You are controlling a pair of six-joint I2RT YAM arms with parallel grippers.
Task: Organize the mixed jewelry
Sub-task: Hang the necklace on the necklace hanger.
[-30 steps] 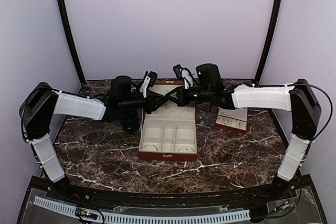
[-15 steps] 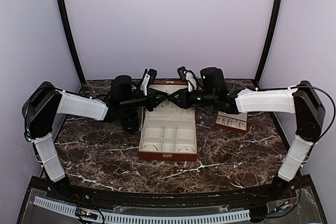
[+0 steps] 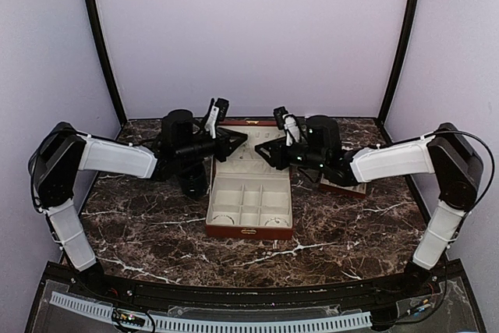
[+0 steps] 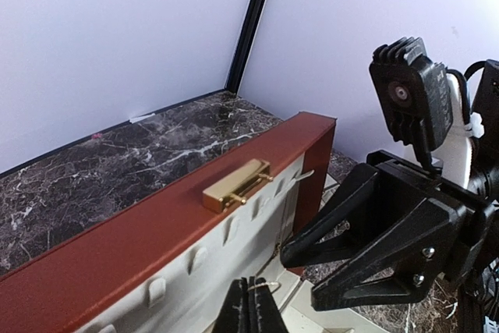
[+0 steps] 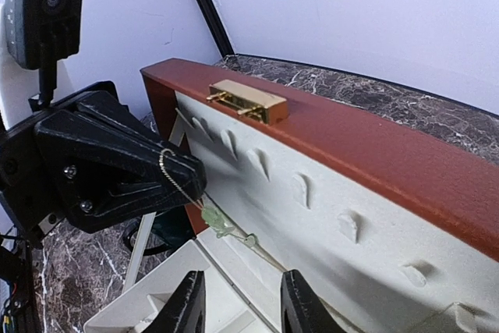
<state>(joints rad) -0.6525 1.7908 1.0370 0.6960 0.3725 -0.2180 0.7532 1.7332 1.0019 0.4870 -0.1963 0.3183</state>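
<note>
A thin pale chain (image 5: 173,175) with a small pale green pendant (image 5: 213,218), one piece of the mixed jewelry, hangs from my left gripper (image 5: 196,182). It trails down along the cream lining of the box's raised lid (image 5: 327,193). The left wrist view shows the left gripper (image 4: 253,292) shut, with a loop of the chain (image 4: 274,287) at its tips. My right gripper (image 5: 240,290) stands open just short of the pendant and holds nothing. From above, the left gripper (image 3: 240,138) and right gripper (image 3: 260,150) face each other tip to tip over the red-brown box (image 3: 249,228).
The box's cream compartments (image 3: 248,196) lie open below the grippers, and a gold clasp (image 4: 236,185) sits on the lid's rim. A dark green cup (image 3: 192,183) stands left of the box under the left arm. Under the right arm, right of the box, lies a cream slotted tray (image 3: 344,182).
My right gripper has opened and pulled back to the right, away from the left gripper. The left gripper closed on the chain and keeps it.
</note>
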